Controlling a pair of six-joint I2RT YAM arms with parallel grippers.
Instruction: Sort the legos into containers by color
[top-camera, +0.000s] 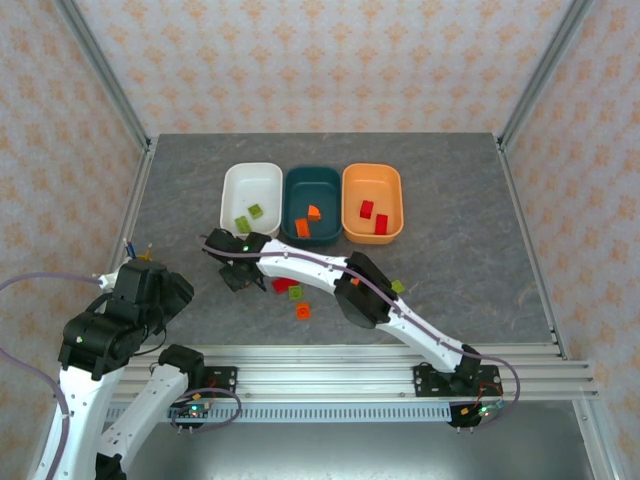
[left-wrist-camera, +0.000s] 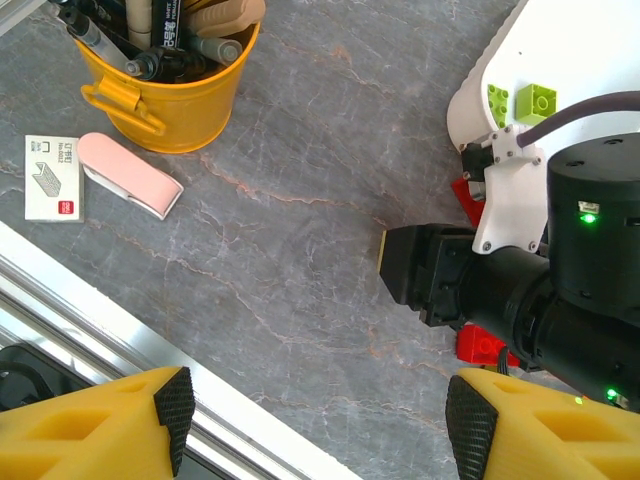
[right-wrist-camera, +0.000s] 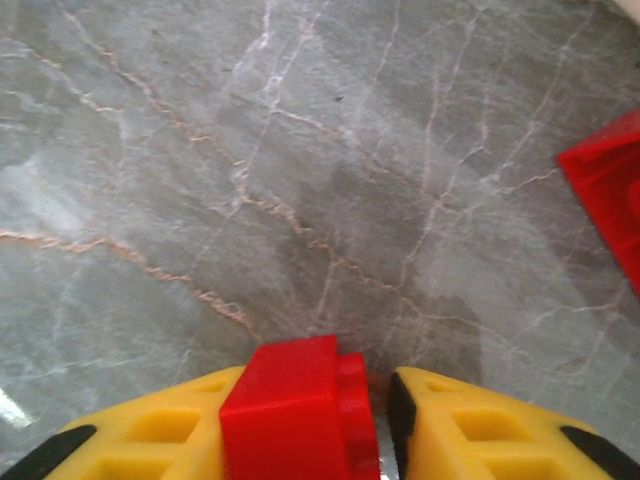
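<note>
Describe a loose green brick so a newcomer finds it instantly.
Start at the orange tub, rightmost of three. Come toward the arms: the lime green brick lies on bare table beside the right arm's elbow. Other loose bricks are red, orange or lime green.

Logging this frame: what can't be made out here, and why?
Top view: red lego in the right gripper, covered by the right arm.
Right wrist view: second red lego, cut off by the right edge.
Left wrist view: print on the box, too small to read.
Left wrist view: bucket, top cut off by the upper edge.
</note>
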